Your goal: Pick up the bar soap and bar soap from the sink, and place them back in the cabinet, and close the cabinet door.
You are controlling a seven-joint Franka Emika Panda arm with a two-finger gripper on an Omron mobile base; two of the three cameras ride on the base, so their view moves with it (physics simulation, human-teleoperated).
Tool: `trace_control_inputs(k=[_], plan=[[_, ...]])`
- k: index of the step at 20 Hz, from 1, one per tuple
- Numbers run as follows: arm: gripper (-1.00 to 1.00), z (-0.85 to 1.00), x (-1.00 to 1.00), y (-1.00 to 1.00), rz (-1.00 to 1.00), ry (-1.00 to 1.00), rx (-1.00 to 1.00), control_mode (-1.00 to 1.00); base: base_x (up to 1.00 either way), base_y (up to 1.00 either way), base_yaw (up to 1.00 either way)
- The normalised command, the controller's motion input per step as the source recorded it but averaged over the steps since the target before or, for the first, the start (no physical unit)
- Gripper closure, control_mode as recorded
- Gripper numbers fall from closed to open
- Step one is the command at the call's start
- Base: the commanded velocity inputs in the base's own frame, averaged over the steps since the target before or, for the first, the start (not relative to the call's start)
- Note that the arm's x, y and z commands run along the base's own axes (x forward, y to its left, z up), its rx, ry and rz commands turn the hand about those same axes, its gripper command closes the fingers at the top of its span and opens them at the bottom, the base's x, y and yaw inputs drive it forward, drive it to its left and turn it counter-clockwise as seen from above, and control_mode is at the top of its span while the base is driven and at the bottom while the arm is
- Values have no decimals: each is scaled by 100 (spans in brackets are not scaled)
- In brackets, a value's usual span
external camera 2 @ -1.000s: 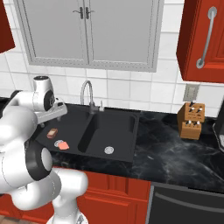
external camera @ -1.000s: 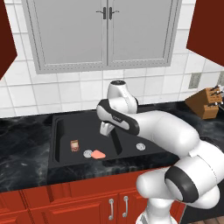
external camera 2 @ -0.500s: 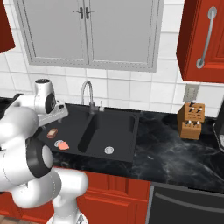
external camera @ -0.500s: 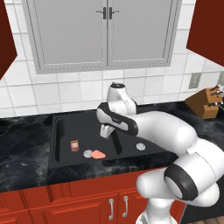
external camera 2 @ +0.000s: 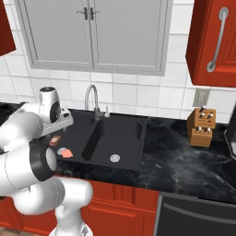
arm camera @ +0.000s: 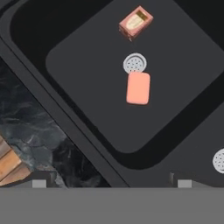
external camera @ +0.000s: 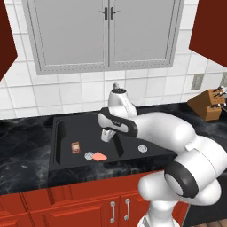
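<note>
Both bar soaps lie in the left basin of the black sink [external camera: 62, 133] [external camera 2: 133, 138] [arm camera: 65, 113]. The salmon-pink bar [external camera: 99, 156] [external camera 2: 67, 153] [arm camera: 138, 88] rests beside the round drain [arm camera: 134, 63]. A little farther off lies the brown block [external camera: 75, 147] [external camera 2: 56, 139] [arm camera: 136, 22]. My gripper [external camera: 105, 138] [external camera 2: 59, 129] [arm camera: 111, 183] hovers above the basin's near right side. It is open and holds nothing. A red cabinet door [external camera 2: 216, 41] with a curved silver handle hangs at the upper right.
A curved silver faucet [external camera 2: 92, 99] stands behind the sink divider. The right basin has its own drain [external camera: 142, 148] [external camera 2: 115, 158]. A knife block [external camera: 208, 104] [external camera 2: 202, 126] stands on the marble counter at right. A pale grey two-door cabinet [external camera: 106, 31] hangs above.
The hand has sunk a little toward the left basin. The soaps have not moved.
</note>
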Motion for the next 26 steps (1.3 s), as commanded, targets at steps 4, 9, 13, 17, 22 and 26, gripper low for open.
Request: trace_control_inputs(k=[4,9,13,17,22,26], plan=[[-100,-14,18,4,0,0,0,-100,0,0,0],[-100,-15,14,8,0,0,0,-100,0,0,0],[-100,-15,9,12,0,0,0,-100,0,0,0],[-100,-14,8,10,0,0,0,-100,0,0,0],[-100,-10,15,6,0,0,0,-100,0,0,0],[-100,-9,19,2,0,0,0,-100,0,0,0]])
